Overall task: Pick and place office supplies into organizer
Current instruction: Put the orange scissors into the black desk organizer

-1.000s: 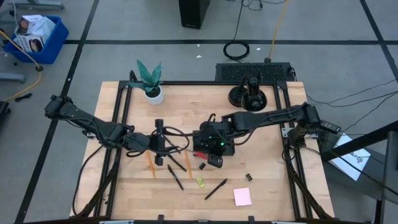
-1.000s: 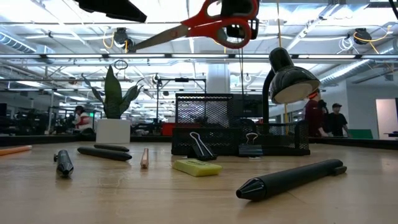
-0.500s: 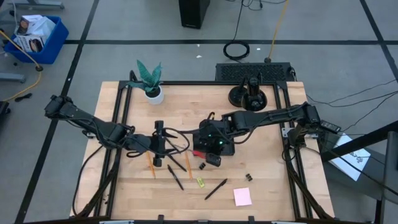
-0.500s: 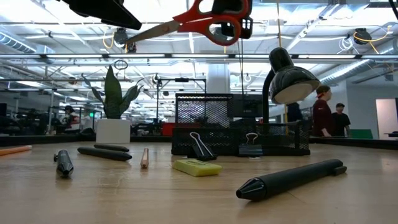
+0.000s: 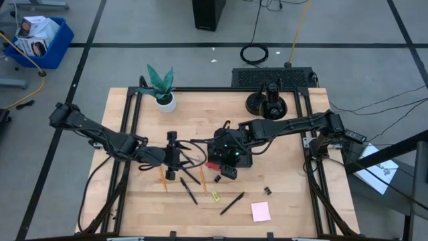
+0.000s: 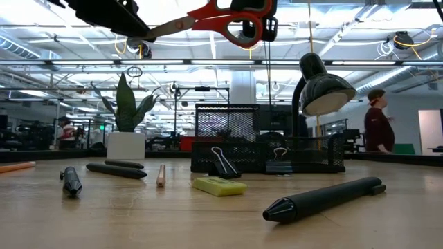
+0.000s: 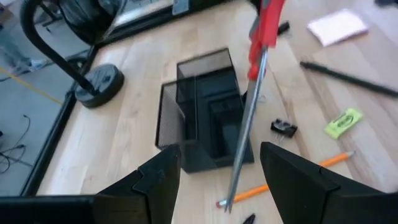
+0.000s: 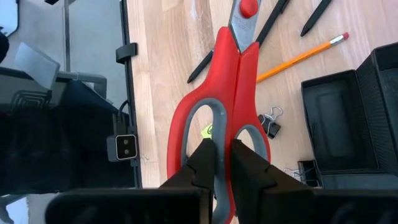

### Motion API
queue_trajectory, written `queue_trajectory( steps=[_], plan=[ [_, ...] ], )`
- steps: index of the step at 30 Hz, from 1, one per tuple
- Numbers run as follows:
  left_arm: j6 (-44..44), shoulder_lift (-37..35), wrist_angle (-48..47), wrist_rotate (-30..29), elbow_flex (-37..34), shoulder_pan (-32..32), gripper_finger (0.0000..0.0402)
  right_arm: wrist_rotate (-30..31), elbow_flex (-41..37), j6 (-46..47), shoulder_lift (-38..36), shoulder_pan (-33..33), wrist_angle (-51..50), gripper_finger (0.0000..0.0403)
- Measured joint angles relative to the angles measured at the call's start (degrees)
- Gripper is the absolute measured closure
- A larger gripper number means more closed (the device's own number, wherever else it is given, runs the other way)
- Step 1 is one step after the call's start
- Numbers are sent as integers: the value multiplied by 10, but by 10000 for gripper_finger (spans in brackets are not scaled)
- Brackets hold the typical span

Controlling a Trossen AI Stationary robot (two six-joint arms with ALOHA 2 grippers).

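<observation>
The red-handled scissors (image 8: 224, 118) hang in the air above the organizer (image 5: 231, 157), held by the right pincer (image 8: 217, 163), whose fingers are clamped together on the bar between the two finger loops; the blades point away from it toward the left arm. The left pincer (image 7: 221, 165) sits w/ fingers spread wide apart, empty, beside the organizer on the plant (image 5: 160, 86) side, blade tips just in front of it. Judging handling: scissors are stiff, metal blades plus hard plastic loops, moderate weight vs. the rest, blade-heavy so they'll likely swing if gripped at the loop end only; loops look like the safest grip, blades smooth and prob. slippery. Pencils (image 5: 161, 177) and pens (image 5: 232, 203) near the organizer on the surface (image 5: 287, 201) look light, rigid, prone to roll; take mid-shaft. Clips (image 5: 268, 191) tiny and fiddly; the yellow-green piece (image 6: 219, 185) small, maybe soft; the pink sticky-note pad (image 5: 261, 211) flat, thin, hard to get under, edge grip. The organizer is mesh, light, could slide if bumped. No readable brands, labels or writing on any of it.
</observation>
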Motion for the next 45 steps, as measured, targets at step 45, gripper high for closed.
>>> queue_trajectory(
  steps=[45],
  plan=[
    [2, 13, 47, 18, -1, 23, 174, -14, 1, -2, 0, -10, 33, 383]
  ],
)
